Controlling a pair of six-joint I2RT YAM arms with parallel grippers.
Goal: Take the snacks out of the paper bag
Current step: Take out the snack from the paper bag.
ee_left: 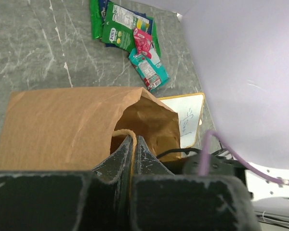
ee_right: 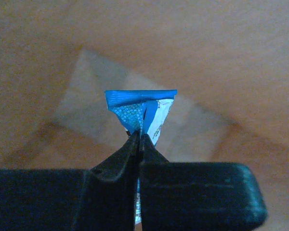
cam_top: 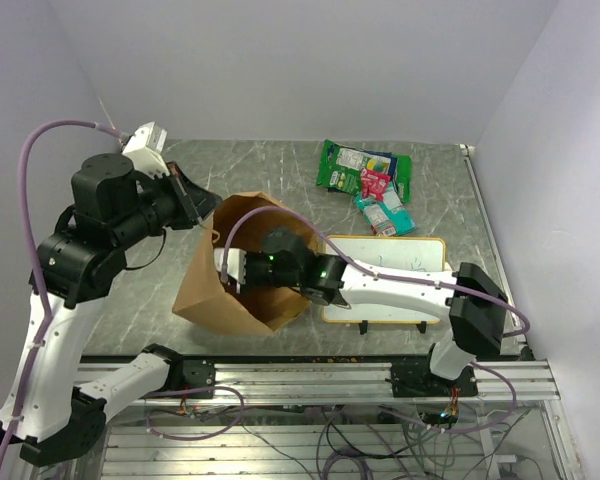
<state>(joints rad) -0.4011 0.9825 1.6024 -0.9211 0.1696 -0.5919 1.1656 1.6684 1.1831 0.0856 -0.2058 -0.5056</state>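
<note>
The brown paper bag (cam_top: 205,300) stands open at the table's front middle. My left gripper (cam_top: 195,203) is at its upper left rim, shut on the bag's tan string handle (ee_left: 121,132). My right gripper (cam_top: 242,270) reaches down into the bag's mouth. Inside, it (ee_right: 139,135) is shut on the corner of a blue and white snack packet (ee_right: 140,106), with brown bag walls all around. Other snacks lie on the table beyond the bag: a green bag (cam_top: 345,165), a pink-red packet (cam_top: 375,183) and a teal pouch (cam_top: 388,213).
An orange-framed whiteboard (cam_top: 390,255) lies flat just right of the bag, under my right arm. The snack pile (ee_left: 130,33) sits at the back right. The walls close in behind and to the right of the table.
</note>
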